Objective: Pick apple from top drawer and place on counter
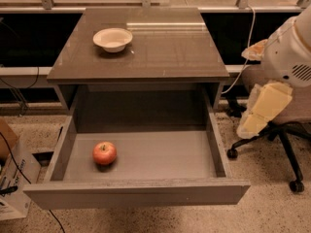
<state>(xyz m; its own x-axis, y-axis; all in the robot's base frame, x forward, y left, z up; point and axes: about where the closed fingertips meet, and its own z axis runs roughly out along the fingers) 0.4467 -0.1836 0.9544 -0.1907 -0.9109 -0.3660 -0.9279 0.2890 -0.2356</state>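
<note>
The red apple (104,153) with yellowish patches and a short stem sits on the floor of the open top drawer (146,191), towards its front left. The drawer is pulled fully out below the counter (160,52), a glossy dark grey-brown tabletop. My gripper (262,111), a cream-coloured piece under the white arm (291,52), hangs at the far right of the camera view. It is outside the drawer, well to the right of the apple, and holds nothing that I can see.
A cream-white bowl (112,39) stands on the counter's back left. An office chair base (277,144) with castors stands on the floor right of the drawer, behind the gripper. A cardboard box (12,178) and cables lie at the left.
</note>
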